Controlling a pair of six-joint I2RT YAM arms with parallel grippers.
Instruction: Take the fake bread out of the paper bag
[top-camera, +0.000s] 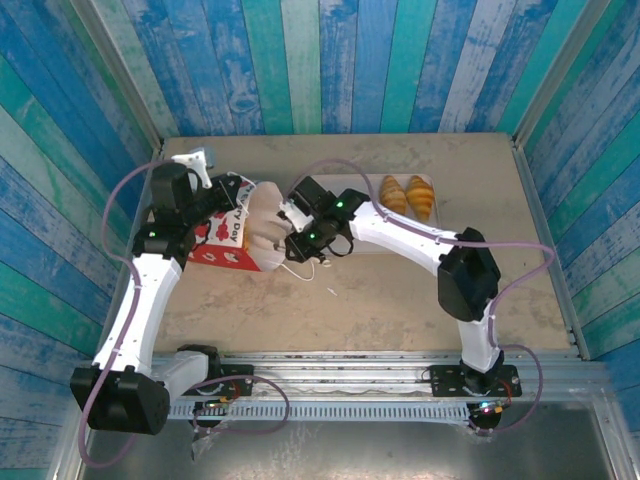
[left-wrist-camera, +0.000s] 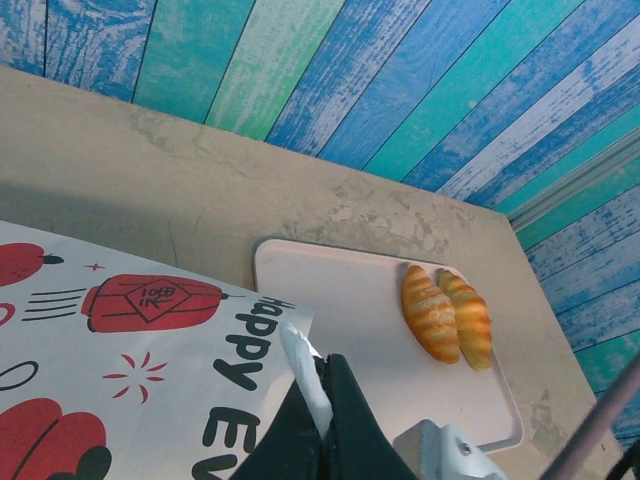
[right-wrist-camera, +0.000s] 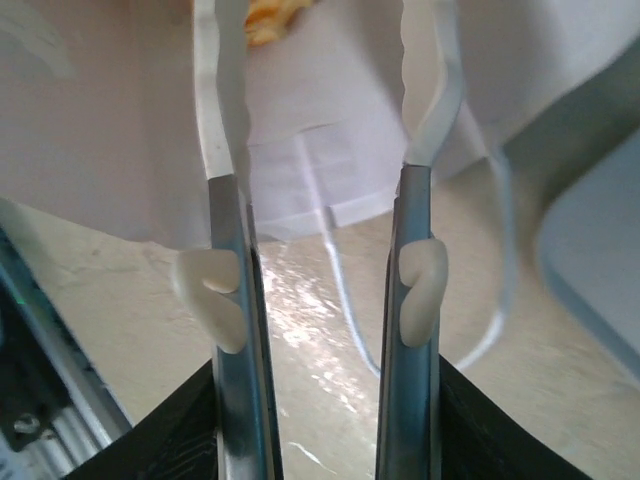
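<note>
Red-and-white paper gift bag (top-camera: 228, 235): my left pincer (left-wrist-camera: 325, 400) clamps its handle; my right pincer (right-wrist-camera: 325, 60) sits open at its mouth, near golden toy bread (right-wrist-camera: 268, 20).

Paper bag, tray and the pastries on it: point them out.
paper bag (left-wrist-camera: 120, 350), left wrist view, printed side panel
tray (left-wrist-camera: 340, 300), left wrist view, bare middle
pastries (left-wrist-camera: 430, 312), left wrist view, ridged top of one

Obscured parts.
Bread (right-wrist-camera: 268, 18) is showing as a blurred scrap at the right wrist view's top edge; the bag (left-wrist-camera: 150, 350) is running off the left wrist view's left and bottom edges.
</note>
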